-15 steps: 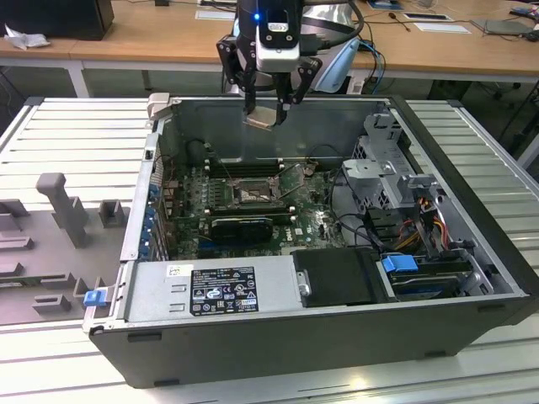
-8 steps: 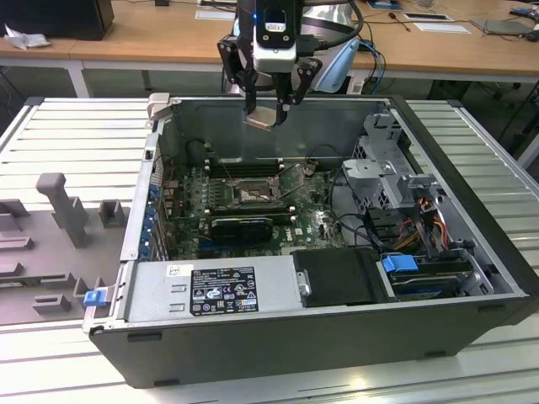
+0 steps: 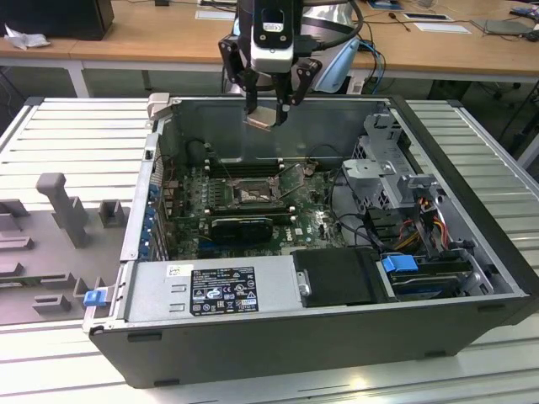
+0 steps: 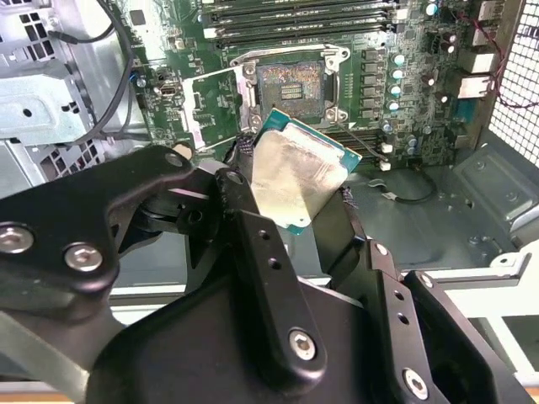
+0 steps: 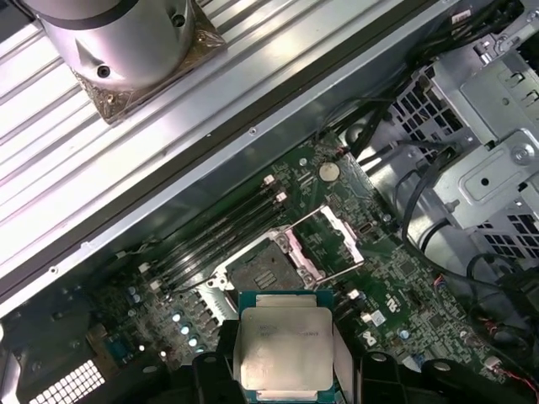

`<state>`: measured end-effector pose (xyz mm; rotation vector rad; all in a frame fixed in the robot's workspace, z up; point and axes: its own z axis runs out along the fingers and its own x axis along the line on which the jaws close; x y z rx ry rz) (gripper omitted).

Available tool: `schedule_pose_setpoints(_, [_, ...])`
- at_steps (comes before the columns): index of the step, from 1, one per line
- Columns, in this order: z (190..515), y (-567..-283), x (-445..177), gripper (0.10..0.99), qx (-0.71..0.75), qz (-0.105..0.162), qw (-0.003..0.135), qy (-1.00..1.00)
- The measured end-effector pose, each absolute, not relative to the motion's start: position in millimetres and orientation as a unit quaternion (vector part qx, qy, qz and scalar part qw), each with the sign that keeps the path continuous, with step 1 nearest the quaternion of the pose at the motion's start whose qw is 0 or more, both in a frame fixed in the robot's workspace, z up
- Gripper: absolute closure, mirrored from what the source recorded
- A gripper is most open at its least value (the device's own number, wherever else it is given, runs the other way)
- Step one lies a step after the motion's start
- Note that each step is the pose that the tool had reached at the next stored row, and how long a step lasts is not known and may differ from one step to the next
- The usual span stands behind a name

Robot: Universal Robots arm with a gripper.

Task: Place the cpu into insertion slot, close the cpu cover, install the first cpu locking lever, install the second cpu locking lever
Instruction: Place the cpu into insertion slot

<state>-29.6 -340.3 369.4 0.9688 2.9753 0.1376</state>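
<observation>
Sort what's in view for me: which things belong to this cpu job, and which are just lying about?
Job: cpu, held in the gripper; insertion slot, uncovered; cpu cover, swung open beside it.
Lying about: memory slots; power supply; drive cage; grey blocks at the exterior view's left.

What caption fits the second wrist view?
End effector grips the cpu over the motherboard, insertion slot open and empty.
</observation>
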Motion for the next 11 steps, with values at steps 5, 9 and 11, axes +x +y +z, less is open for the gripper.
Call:
schedule_pose_setpoints(5, [369.3,-340.3,-29.6,0.561,0.342,0.044,0.006,0.938])
schedule_pose_setpoints(9, [369.2,-340.3,-29.6,0.561,0.364,0.044,0.007,0.93])
schedule_pose_setpoints(11, [369.2,-340.3,-29.6,0.561,0.375,0.043,0.008,0.926])
